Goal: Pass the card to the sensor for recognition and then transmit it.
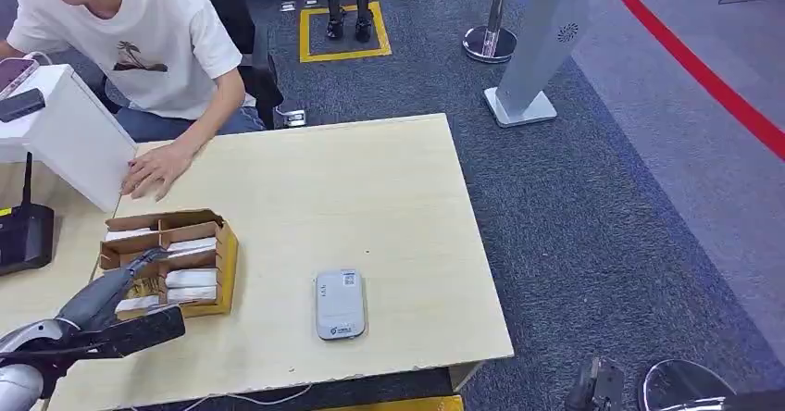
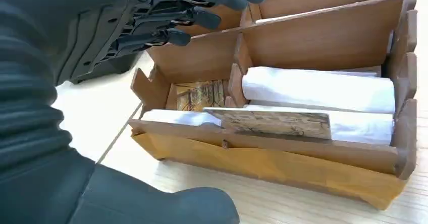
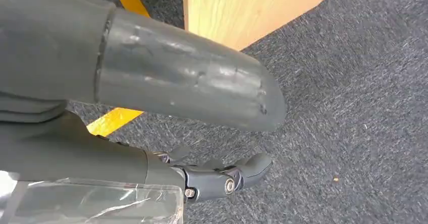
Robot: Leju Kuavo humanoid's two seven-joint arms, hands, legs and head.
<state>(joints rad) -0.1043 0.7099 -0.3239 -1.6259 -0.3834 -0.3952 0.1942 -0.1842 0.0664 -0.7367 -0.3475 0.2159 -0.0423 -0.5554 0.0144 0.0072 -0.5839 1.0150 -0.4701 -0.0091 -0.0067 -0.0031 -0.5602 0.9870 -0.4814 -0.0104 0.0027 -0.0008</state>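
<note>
Pale wooden table [image 1: 389,180] is used to keep the divided card box [image 1: 222,254] just ahead of the spread, empty left hand [image 1: 116,323], cards [image 2: 318,90] stood upright for pinching, sensor [image 1: 340,304] laid further right.

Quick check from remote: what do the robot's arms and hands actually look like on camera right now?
The left robot hand has a smooth grey thumb, black slender fingers and a dark ribbed wrist cover on a silver arm. The right robot hand has the same thick grey thumb, scuffed, and dark jointed fingers with small metal screws.
</note>
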